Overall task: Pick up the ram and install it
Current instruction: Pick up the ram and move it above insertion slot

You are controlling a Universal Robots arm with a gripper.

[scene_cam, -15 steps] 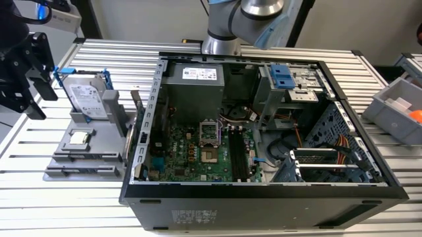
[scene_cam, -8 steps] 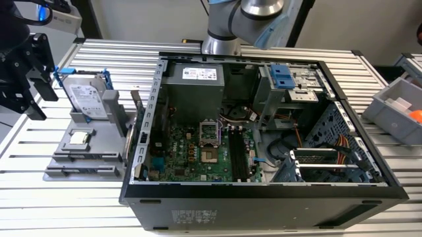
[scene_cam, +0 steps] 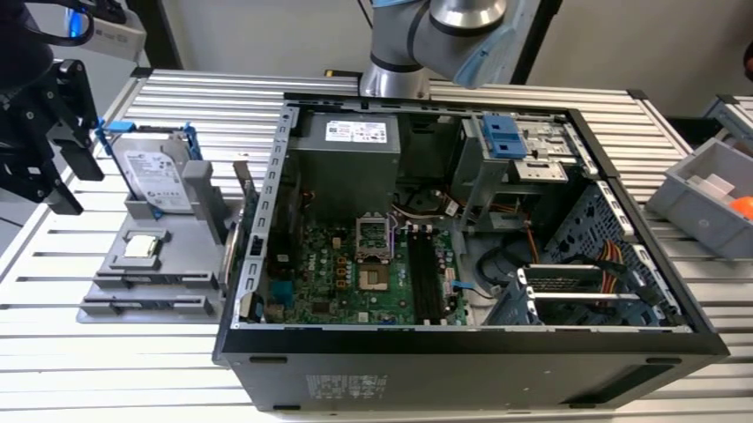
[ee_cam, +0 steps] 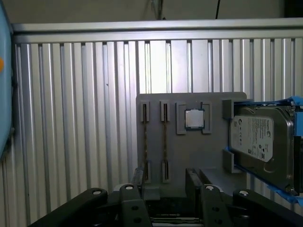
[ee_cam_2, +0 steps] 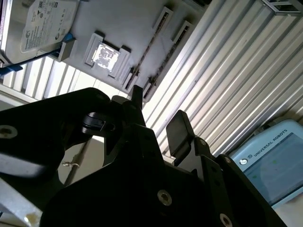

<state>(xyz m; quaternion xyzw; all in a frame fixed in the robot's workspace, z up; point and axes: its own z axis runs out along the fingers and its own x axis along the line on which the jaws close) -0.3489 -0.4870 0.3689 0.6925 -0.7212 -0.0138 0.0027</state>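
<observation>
Two ram sticks stand on edge in the slots of a grey holder [ee_cam: 189, 156]; in the first wrist view they are thin lines, one ram [ee_cam: 145, 142] beside the other [ee_cam: 164, 142]. In the second wrist view the ram [ee_cam_2: 150, 47] lies past my fingertips. My gripper [ee_cam: 165, 182] is open with nothing between its black fingers [ee_cam: 193, 178], and it hangs above the holder's near end. In the exterior view the gripper [scene_cam: 73, 181] is at the far left, up and left of the holder [scene_cam: 141, 264]. The motherboard's long black slots [scene_cam: 424, 273] lie inside the open computer case [scene_cam: 471, 344].
On the holder, a silver hard drive [ee_cam: 258, 142] in a blue frame leans beside a small square processor chip [ee_cam: 193, 119]. A teach pendant [ee_cam_2: 270, 165] is beyond the edge of the ribbed aluminium table [ee_cam: 71, 118]. A grey bin [scene_cam: 711, 198] sits at the exterior view's right.
</observation>
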